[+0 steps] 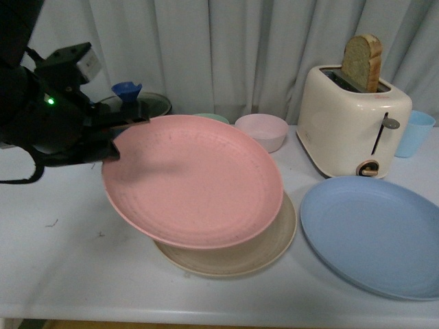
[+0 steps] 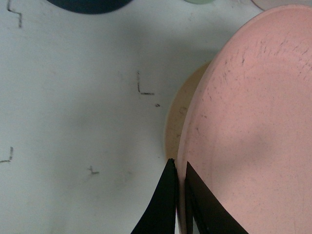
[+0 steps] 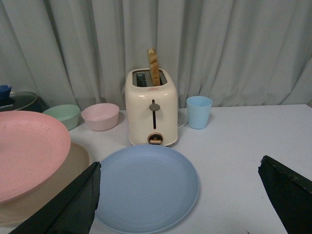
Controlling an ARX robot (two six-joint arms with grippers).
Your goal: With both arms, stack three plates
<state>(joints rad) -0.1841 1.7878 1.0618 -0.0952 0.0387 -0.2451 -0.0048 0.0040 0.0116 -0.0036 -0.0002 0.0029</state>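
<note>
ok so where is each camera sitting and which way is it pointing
Front view: on the robot's body, facing forward over the white table; left hand holds the round matte pink plate tilted above the round beige plate.
Left wrist view: on the left wrist, looking down; black fingers pinch the pink plate's rim.
Right wrist view: on the right wrist, looking level at the cream toaster and round light blue plate; the right hand is open.
Shared: front and right wrist views both show all three plates.

"…ONKA" on pot lid [image 3: 18,100]
</note>
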